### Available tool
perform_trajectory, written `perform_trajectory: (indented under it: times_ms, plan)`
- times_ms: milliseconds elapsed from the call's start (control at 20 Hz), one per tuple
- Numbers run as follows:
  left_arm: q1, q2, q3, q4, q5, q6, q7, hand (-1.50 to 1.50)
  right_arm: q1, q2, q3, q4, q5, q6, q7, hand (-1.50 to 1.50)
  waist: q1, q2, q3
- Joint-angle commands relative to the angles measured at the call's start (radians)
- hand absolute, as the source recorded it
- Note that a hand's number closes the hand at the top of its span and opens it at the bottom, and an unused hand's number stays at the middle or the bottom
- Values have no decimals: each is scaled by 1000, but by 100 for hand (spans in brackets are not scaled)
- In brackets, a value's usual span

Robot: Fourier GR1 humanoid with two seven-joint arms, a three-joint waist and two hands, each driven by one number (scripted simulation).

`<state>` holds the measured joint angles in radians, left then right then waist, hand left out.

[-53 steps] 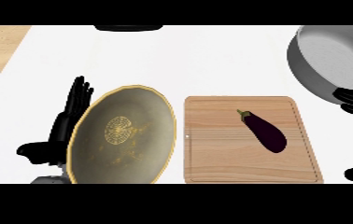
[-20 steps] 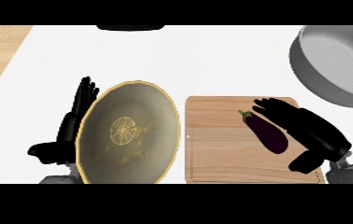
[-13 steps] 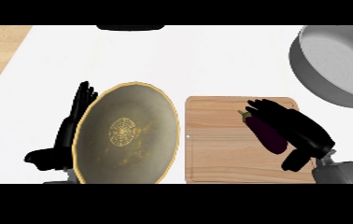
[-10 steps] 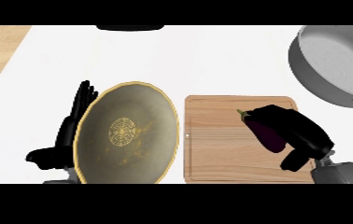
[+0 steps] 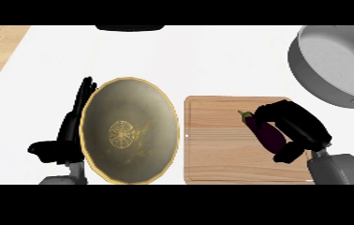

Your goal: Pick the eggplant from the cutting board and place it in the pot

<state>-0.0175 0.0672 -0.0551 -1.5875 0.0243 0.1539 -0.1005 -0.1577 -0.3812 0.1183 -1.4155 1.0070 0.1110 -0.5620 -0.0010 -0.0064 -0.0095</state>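
While right hand (image 5: 298,128) curls round eggplant (image 5: 267,136), long axis diagonal, stem pointing up-left.

head view, steeply above counter (image 5: 221,55)

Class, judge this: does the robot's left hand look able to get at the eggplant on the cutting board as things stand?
Probably not. The left hand rests beyond the plate, which lies between it and the cutting board, and the right hand curls over the eggplant.

Black left hand (image 5: 69,132), right hand (image 5: 298,128), grey forearms (image 5: 335,170)
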Motion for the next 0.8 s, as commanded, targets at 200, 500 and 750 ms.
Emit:
perform_trajectory:
  times_ms: [200,500,750]
  plan:
    - [-3,-9,-17,-14,-3,-6,-11,0,-135,41,-372,222,-49,-12,507,150,19,57,7]
    - [-18,-4,-25,-24,-6,-16,-16,0,-253,0,-565,312,-23,-79,865,150,76,79,4]
    - [-47,-2,-54,-30,-12,-41,-16,0,-401,-82,-647,372,92,-178,1159,150,157,90,3]
